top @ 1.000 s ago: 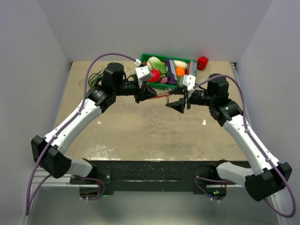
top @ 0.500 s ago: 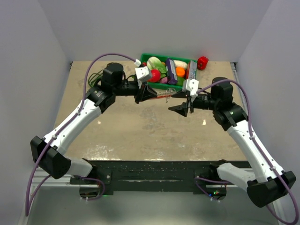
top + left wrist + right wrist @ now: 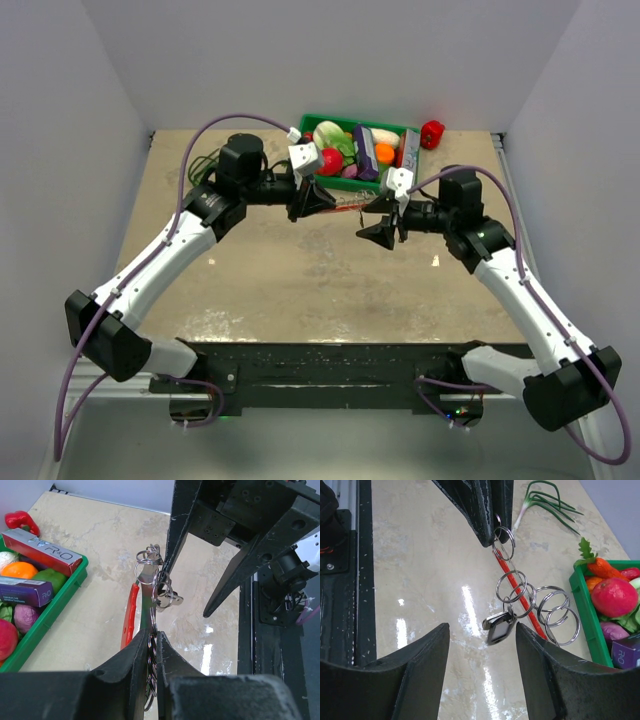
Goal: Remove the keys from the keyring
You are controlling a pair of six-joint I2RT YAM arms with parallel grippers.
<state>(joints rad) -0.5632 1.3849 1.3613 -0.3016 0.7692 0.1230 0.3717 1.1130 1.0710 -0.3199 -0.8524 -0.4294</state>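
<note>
**One pinching, one spread wide**

Top view: the left gripper (image 3: 318,200) and right gripper (image 3: 385,222) face each other at upper centre, just below the green tray (image 3: 352,120). The keyring (image 3: 346,206) sits between them.

Left wrist view: at bottom centre the left fingers are pressed together on the keyring's rings. The red tag (image 3: 129,614) hangs left of centre.

Right wrist view: the right jaws stand apart along the bottom edge, holding nothing. At centre a black-headed key (image 3: 499,628) dangles with the rings from the left gripper's tip.

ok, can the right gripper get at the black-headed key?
Likely yes: right gripper is open facing it, black-headed key dangles free from the keyring pinched in the left gripper; loose rings crowd it.
</note>
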